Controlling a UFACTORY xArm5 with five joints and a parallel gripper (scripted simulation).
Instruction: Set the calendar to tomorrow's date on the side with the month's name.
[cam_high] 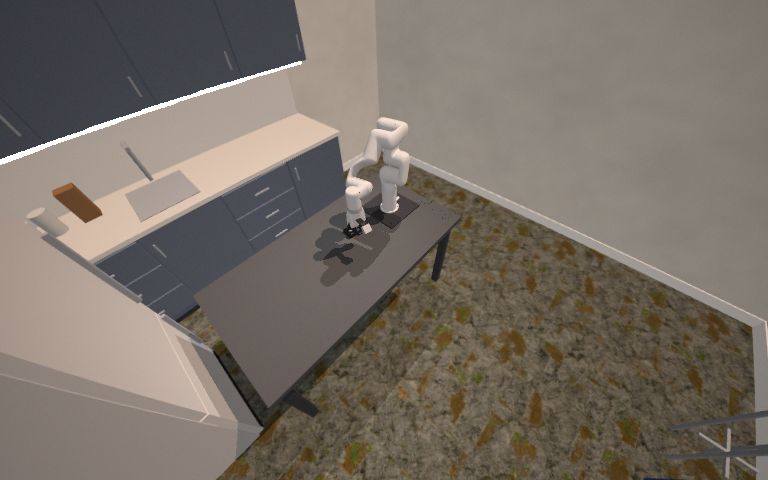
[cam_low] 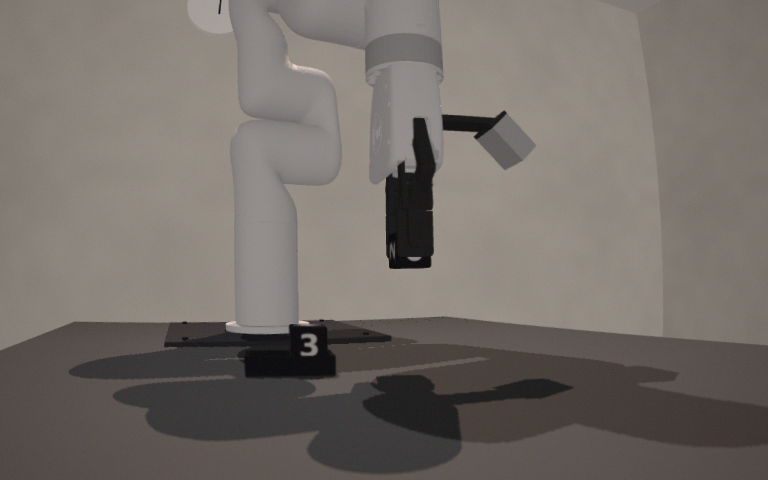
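In the exterior view a black tray (cam_low: 288, 362) lies flat on the dark table in front of the arm's base. One black cube showing a white 3 (cam_low: 308, 340) stands in its right half; the left half looks empty. My gripper (cam_low: 410, 257) hangs well above the table, to the right of the tray, and is shut on the other black cube (cam_low: 410, 258), whose white marks peek out between the fingertips. In the top view the gripper (cam_high: 354, 230) is small, near the table's far end.
The arm's black base plate (cam_low: 277, 333) lies just behind the tray. A grey camera box (cam_low: 504, 140) sticks out from the wrist to the right. A kitchen counter (cam_high: 186, 181) runs beside the table.
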